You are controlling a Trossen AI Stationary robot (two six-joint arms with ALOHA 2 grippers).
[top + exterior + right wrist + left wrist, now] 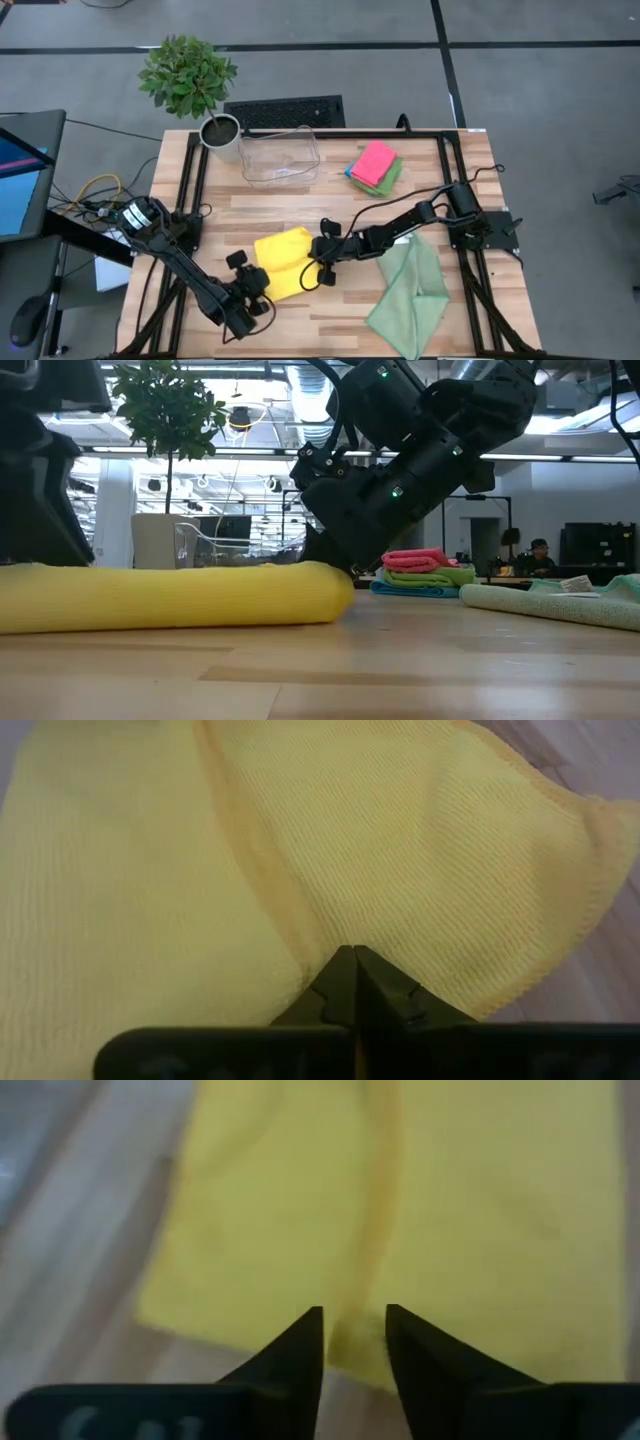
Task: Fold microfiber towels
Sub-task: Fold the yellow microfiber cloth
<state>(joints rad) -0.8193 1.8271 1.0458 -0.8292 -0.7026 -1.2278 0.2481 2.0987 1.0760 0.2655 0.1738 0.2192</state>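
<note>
A yellow microfiber towel [284,262] lies doubled over on the wooden table [330,215], near the front centre. My right gripper [318,270] is shut on its right side. My left gripper [355,1315] is open at the towel's near edge, and that edge [356,1342] shows in the gap between its fingers. A pale sage green towel [410,293] lies crumpled at the front right. Pink, green and blue towels [375,166] are stacked at the back right. My left gripper has its fingers [303,1342] on either side of the yellow towel's near edge; I cannot tell whether they touch it. My right gripper has the tips of its two shut fingers on the yellow towel, at the towel's right side. The fingers slant down from the table's right. The towel rests on the table [330,595].
A clear plastic bin [279,155] and a potted plant [190,80] stand at the back of the table. Bare wood lies between the yellow towel and the bin, and along the front edge left of the sage towel.
</note>
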